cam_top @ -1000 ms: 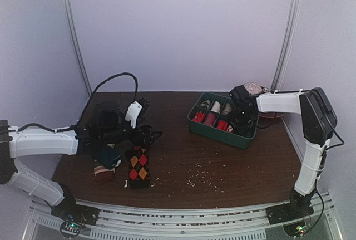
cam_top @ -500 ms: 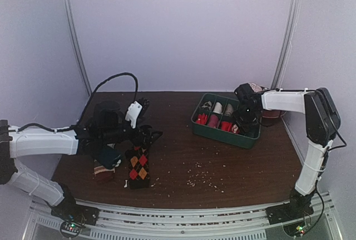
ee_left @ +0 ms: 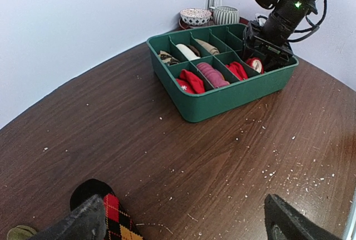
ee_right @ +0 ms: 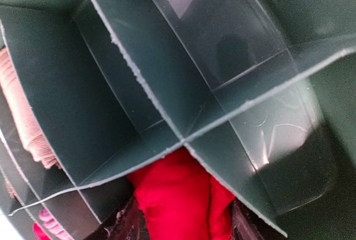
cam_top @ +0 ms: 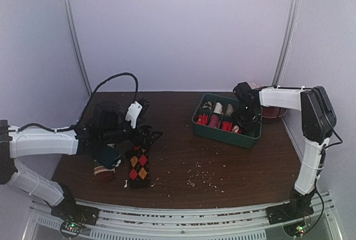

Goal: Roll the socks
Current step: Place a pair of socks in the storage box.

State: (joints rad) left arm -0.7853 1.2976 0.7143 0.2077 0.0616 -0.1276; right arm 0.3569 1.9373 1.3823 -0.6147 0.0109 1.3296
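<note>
The black argyle sock [cam_top: 138, 167] lies flat on the brown table at the near left. My left gripper [cam_top: 146, 136] hovers just above its far end, open, with one fingertip over the sock [ee_left: 114, 215] and bare wood between the fingers [ee_left: 289, 223]. My right gripper [cam_top: 247, 118] reaches down into the green divided bin [cam_top: 222, 135]. In the right wrist view its fingers [ee_right: 111, 226] stand apart on either side of the rolled red sock [ee_right: 183, 195], which sits in a compartment of the bin. In the left wrist view that red roll [ee_left: 255, 64] shows a pale cuff.
The bin [ee_left: 222, 98] holds several other rolled socks, red, pink and beige. Two bowls [ee_left: 196, 16] stand behind it at the back right. A brownish sock lump [cam_top: 103, 171] lies left of the argyle sock. Pale crumbs [cam_top: 203, 180] dot the table's middle.
The right gripper has shifted a little to the right and back inside the bin, and the bin has slid slightly with it. The left arm has stayed put.
</note>
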